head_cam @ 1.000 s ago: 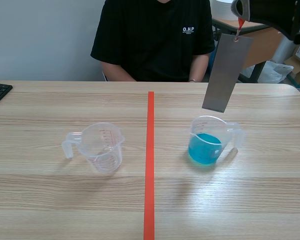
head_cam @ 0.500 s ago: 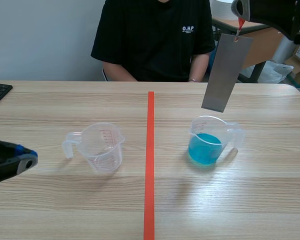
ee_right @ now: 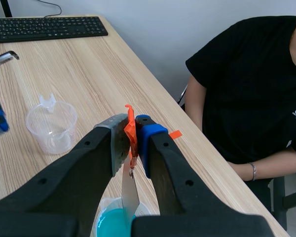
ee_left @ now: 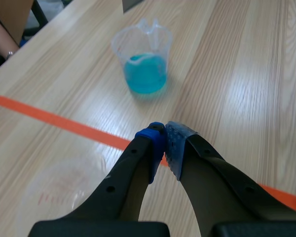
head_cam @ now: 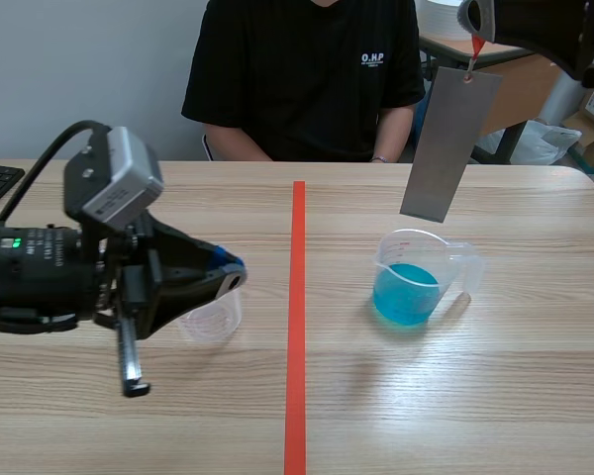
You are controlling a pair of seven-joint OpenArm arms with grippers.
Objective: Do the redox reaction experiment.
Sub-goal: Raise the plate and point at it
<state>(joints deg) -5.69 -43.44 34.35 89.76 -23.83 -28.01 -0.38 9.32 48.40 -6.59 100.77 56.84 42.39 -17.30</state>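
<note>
Plate (head_cam: 449,143) of grey metal hangs tilted from an orange tab (ee_right: 130,116), and we see the right gripper (ee_right: 132,132) clamped on that tab, high above the table (head_cam: 495,396). The plate's lower edge sits just above the blue beaker (head_cam: 414,279), not in the liquid. We find the left gripper (ee_left: 166,143) with its fingers pressed together on nothing, its tip over the rim of the empty beaker (head_cam: 214,317). A person (head_cam: 307,79) sits across from us.
</note>
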